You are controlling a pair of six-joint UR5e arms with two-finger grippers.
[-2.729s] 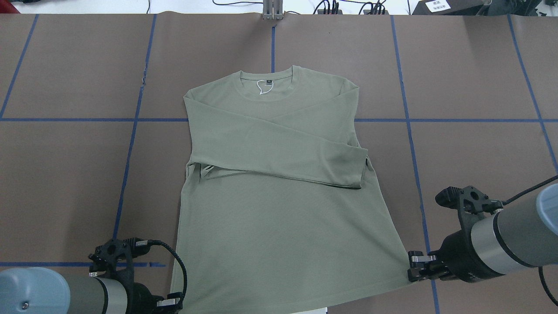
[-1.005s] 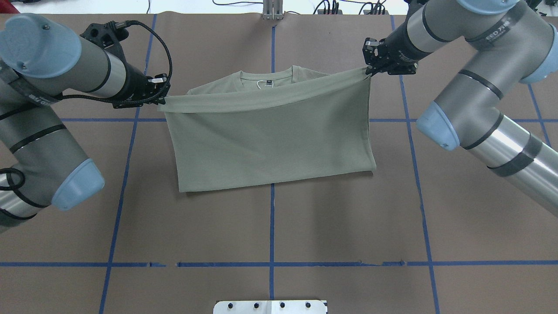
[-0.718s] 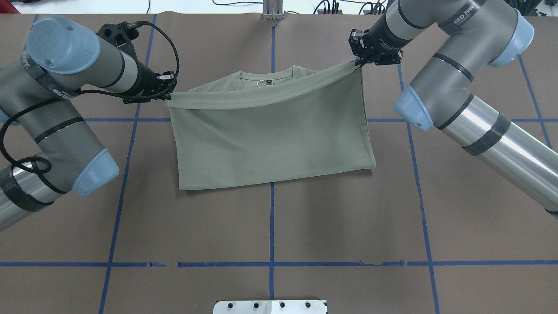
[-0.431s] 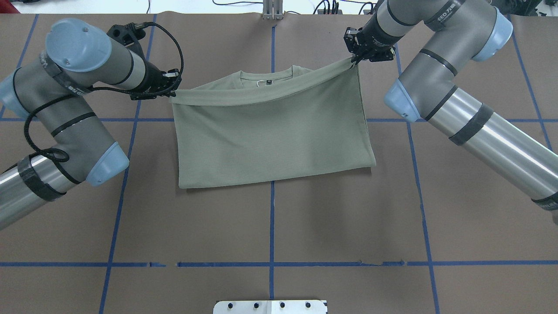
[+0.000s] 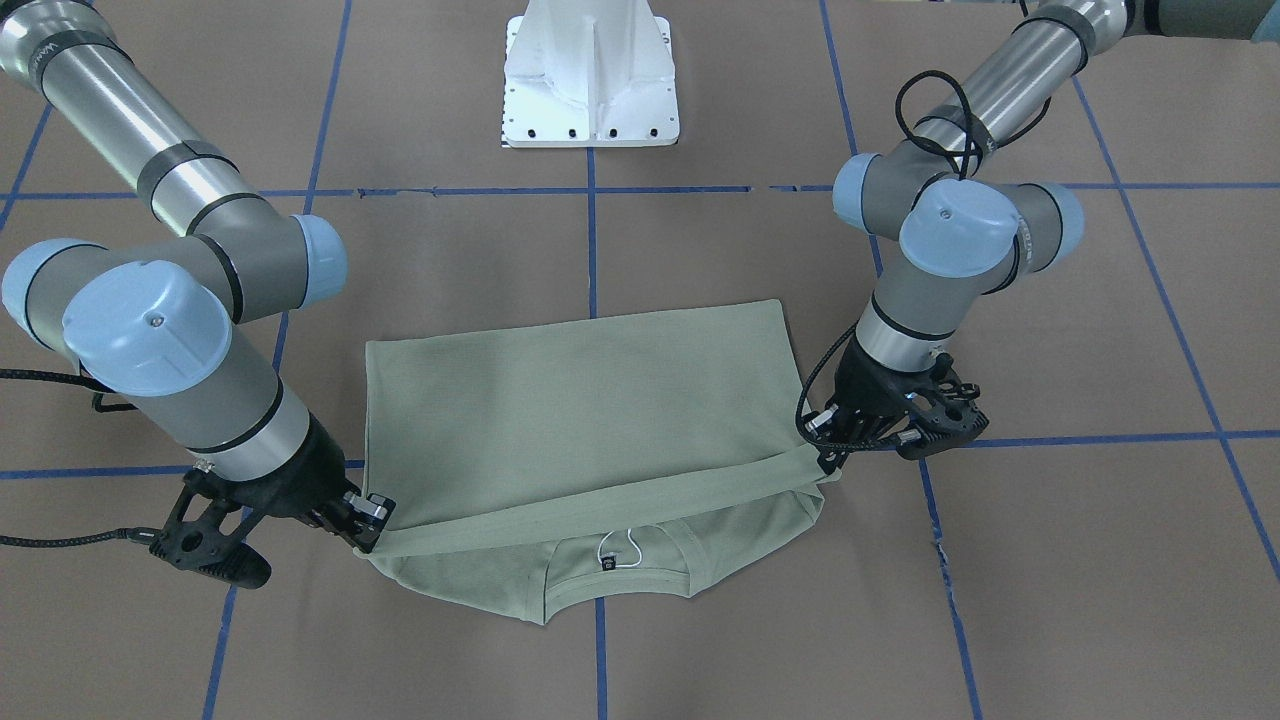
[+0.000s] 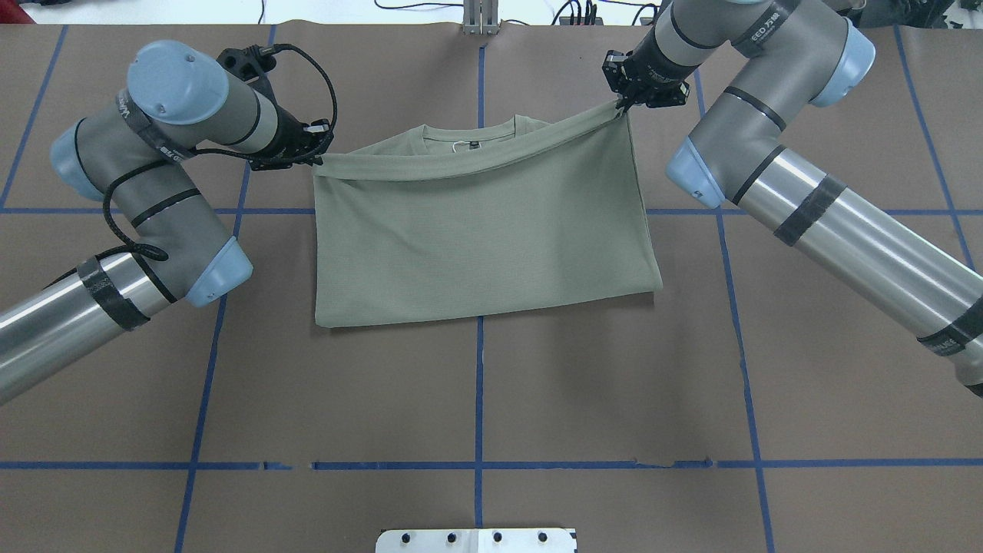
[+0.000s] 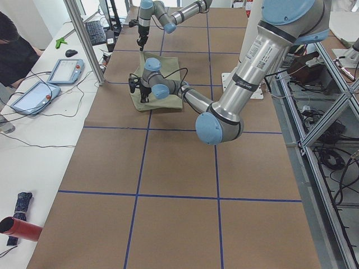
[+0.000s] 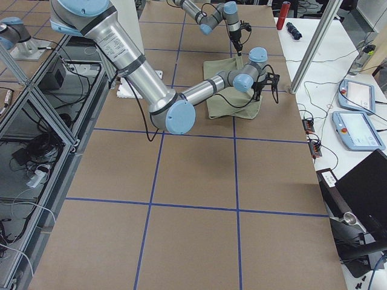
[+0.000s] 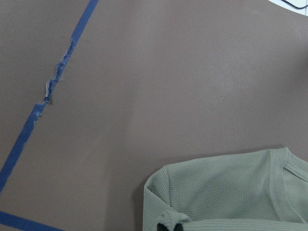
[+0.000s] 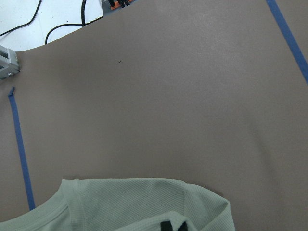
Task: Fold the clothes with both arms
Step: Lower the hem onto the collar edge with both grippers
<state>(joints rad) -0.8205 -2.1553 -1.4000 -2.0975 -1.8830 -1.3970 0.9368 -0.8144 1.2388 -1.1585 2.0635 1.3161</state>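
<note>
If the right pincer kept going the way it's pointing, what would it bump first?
Probably the shirt itself: its shoulder lies beneath the right pincer. Then the table. Height is hard to judge.

Left arm (image 6: 153,200): enters low from the robot's left, folded sharply at the elbow, wrist turned steeply down. Left gripper (image 6: 317,153): jaws pinched on one lifted corner of the shirt (image 6: 476,230). Right arm (image 6: 837,226): stretched long toward the table's far side, wrist turned down and inward. Right gripper (image 6: 620,106): apparently clamped on the opposite corner, fingertips largely hidden by cloth.
</note>
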